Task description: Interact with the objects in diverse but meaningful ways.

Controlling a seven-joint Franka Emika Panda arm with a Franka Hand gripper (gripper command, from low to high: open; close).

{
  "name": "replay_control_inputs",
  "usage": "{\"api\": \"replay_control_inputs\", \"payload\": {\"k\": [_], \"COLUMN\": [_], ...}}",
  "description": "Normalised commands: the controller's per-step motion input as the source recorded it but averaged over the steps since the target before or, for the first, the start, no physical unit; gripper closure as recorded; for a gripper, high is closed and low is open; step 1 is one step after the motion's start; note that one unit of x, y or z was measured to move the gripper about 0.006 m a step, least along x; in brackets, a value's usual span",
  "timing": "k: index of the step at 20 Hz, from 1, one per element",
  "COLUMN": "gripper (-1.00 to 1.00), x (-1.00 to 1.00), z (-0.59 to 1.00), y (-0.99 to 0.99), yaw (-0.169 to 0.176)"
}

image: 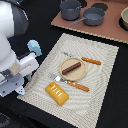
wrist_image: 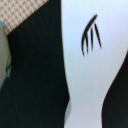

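Up close, my wrist cam was mostly filled by a white part of my own gripper, with black marks on it. Couldn't tell if the claw was clenched. Farther off, the sausage (image: pixel 73 66) sat on its plate (image: pixel 64 73).

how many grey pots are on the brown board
2: one grey pot at the board's far end, another beside it towards the exterior view's right, with a long handle. None seems hidden.
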Motion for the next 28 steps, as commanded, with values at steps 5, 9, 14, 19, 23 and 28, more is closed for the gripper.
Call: {"api": "replay_control_inputs", "payload": {"k": [5,9,14,19,23,28], "gripper": [1.00,1.00,1.00,1.00,1.00,1.00], "x": [0.00,0.00,0.00,0.08,0.52,0.78], "z": [-0.32,-0.28,0.04,0.91,1.00,1.00], "y": [0.00,0.00,0.07,0.50,0.75,0.70], "yaw": [0.000,0.000,0.000,0.000,0.000,0.000]}}
